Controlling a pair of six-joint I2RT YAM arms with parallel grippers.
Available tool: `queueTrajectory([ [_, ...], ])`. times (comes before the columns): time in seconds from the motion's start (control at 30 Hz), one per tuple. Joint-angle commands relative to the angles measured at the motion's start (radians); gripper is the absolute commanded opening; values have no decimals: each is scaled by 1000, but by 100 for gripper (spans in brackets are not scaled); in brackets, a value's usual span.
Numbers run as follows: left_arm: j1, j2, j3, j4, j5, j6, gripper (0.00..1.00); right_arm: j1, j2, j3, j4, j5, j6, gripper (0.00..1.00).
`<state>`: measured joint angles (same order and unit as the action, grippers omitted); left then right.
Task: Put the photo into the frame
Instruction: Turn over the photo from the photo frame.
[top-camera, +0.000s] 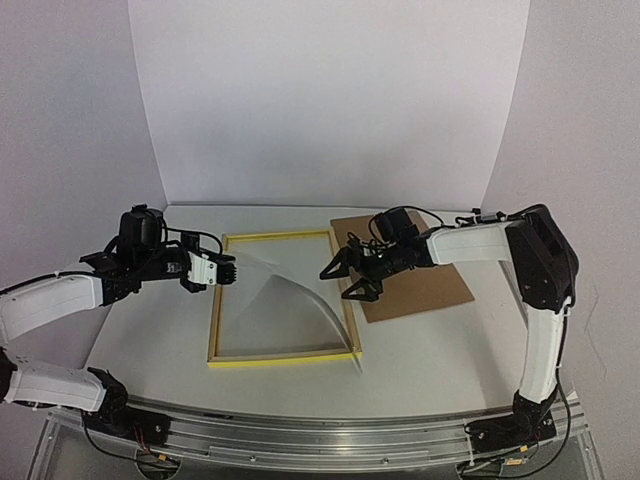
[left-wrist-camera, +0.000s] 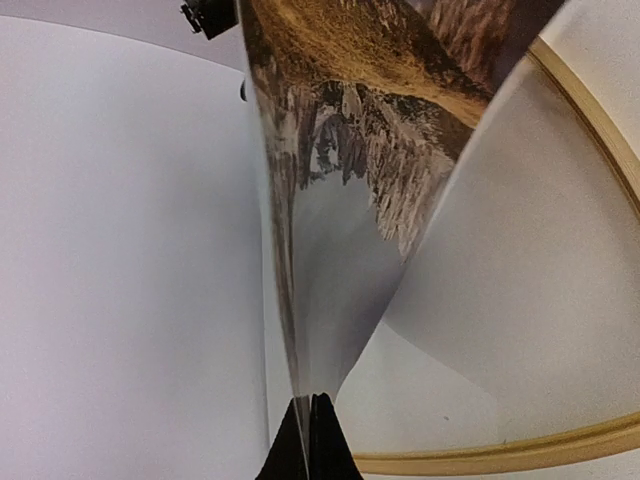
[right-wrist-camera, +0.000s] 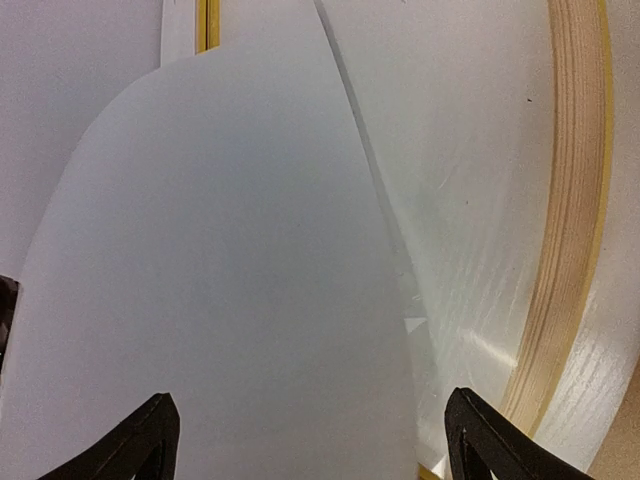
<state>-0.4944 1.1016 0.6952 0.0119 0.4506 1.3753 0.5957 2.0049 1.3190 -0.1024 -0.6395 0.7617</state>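
item: left claw (top-camera: 228, 270). clenched on one corner of the thin rectangular paper photo (top-camera: 295, 310), whose plain white back faces up and mountain print faces down. the sheet arches away from this claw and slopes down toward the right claw.

item: right claw (top-camera: 345, 282). released, jaws wide, holding nothing. it hangs over the photo's free side, with the white back directly beneath it and the frame's rail just outside one fingertip.

item: large rectangular frame with thin yellow wooden edges (top-camera: 285, 357). it lies flat on the white table (top-camera: 150, 340), under and between both claws.

item: plain brown cardboard sheet (top-camera: 420, 285). it lies behind the right claw, under its arm.

handling note (judgement): the print is over the frame but not seated. lower the left claw's corner slowly inside the rail. bring the right claw down onto the bowed middle to flatten it, and let go only once all edges sit within the rails.

not determinable: whether the sheet's far corner rests inside the rail or rides over it. the clear pane is hard to tell from the table. each wrist view shows no more of its claw than the fingertips, and most of the print's picture is cropped.
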Motion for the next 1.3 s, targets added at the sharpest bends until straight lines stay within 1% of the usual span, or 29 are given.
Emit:
queueTrajectory([
  [0.0,79,37,8,-145,71,113,0,12,60,81,-52,21,-6,89],
  [0.07,124,45,2,-130,125,132,0,12,76,91,-58,27,-4,89],
  [0.17,150,59,-40,-78,163,219,0,12,90,111,-71,36,-6,89],
  [0.33,157,155,-45,-37,143,332,0,12,108,153,-101,36,-6,88],
  [0.47,167,233,-42,20,125,408,0,12,101,150,-124,65,-13,88],
  [0.53,179,263,-23,34,107,406,0,12,96,144,-128,75,-16,88],
  [0.6,199,297,13,14,117,408,1,12,94,141,-135,85,-20,88],
  [0.63,206,307,20,16,120,409,5,12,93,141,-142,92,-25,88],
  [0.67,208,315,21,24,120,407,14,12,93,142,-150,106,-32,88],
  [0.7,209,317,20,26,123,404,33,12,90,145,-161,121,-40,88],
  [0.73,209,317,18,27,126,402,54,12,86,147,-170,133,-49,88],
  [0.77,209,315,15,23,130,398,80,12,82,150,-176,143,-56,88],
  [0.8,209,313,15,8,129,403,98,12,79,154,-179,149,-61,88],
  [0.9,211,298,17,-5,129,371,100,12,84,171,-192,163,-69,88],
  [0.97,223,277,30,-63,146,336,100,12,93,189,-202,167,-74,88],
  [1.03,252,242,52,-92,200,253,100,12,95,206,-209,173,-83,88],
  [1.17,358,141,130,-122,382,-19,100,11,65,220,-221,212,-100,88],
  [1.23,404,99,156,-123,419,-114,100,10,50,223,-233,233,-116,88],
  [1.27,414,74,155,-96,425,-160,100,9,45,226,-241,240,-126,88],
])
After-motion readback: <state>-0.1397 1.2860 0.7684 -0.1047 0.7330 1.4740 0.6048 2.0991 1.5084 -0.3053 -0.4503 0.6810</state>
